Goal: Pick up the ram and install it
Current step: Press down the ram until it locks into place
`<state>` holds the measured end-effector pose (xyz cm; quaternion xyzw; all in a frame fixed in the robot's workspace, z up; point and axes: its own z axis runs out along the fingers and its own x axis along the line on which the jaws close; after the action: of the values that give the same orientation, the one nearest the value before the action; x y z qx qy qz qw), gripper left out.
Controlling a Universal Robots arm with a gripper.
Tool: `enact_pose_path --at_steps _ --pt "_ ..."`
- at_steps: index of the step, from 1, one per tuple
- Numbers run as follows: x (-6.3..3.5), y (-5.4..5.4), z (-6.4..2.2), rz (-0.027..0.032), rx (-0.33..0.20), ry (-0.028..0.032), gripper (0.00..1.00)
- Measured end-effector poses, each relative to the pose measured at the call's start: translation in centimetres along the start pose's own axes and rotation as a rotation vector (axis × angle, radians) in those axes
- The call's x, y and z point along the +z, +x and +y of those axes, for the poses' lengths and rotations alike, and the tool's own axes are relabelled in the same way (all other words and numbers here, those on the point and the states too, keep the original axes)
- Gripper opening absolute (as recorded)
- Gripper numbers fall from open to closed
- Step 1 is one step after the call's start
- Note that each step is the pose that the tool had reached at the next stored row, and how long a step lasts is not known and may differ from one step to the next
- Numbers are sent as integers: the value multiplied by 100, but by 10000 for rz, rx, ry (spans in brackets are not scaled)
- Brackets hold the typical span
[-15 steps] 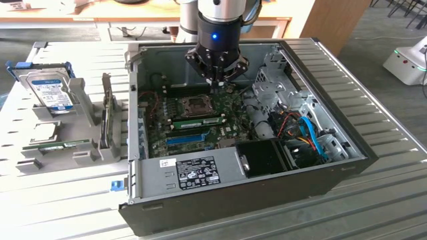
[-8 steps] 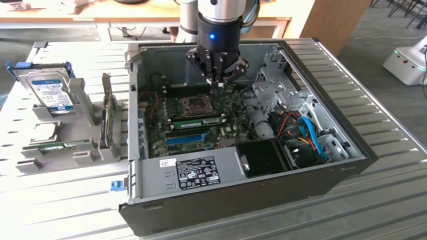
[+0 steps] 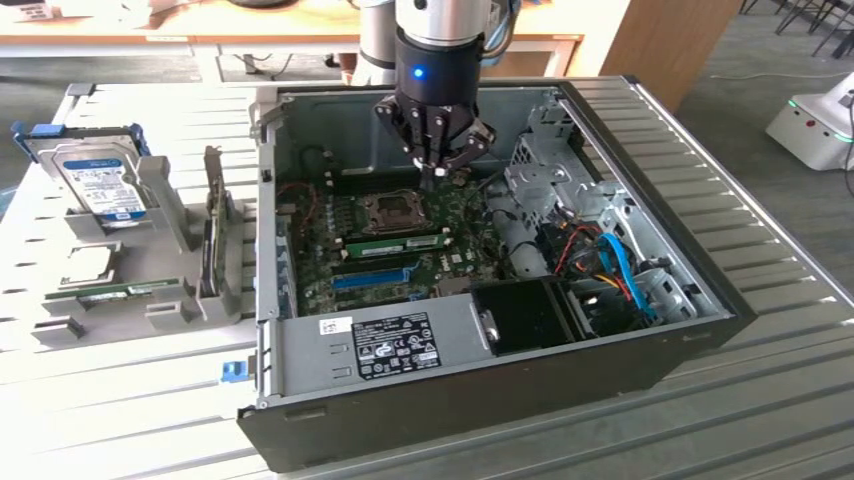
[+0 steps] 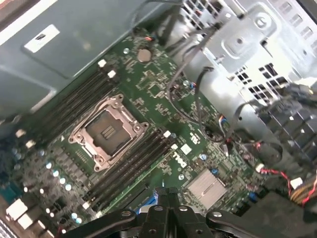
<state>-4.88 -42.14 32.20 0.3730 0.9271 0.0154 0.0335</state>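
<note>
1. Gripper [image 3: 435,165] hangs inside the open PC case [image 3: 694,300], above the motherboard [image 3: 400,235], just past the CPU socket [image 3: 396,209].
2. Fingers [image 3: 430,150] pressed together at the tips, nothing seen between them.
3. Ram [image 3: 400,243] sits seated in a slot beside the socket, on the near side, next to the blue slot [image 3: 367,277].
4. Another green stick [image 3: 127,291] lies in the grey holder [image 3: 100,315] on the bench [image 3: 120,400], at the exterior view's left, near a hard drive [image 3: 104,185].
</note>
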Motion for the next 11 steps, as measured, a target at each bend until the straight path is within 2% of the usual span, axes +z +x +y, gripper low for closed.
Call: enact_pose_path --at_steps 11 --pt "14 1 -1 -105 1951 99 11"
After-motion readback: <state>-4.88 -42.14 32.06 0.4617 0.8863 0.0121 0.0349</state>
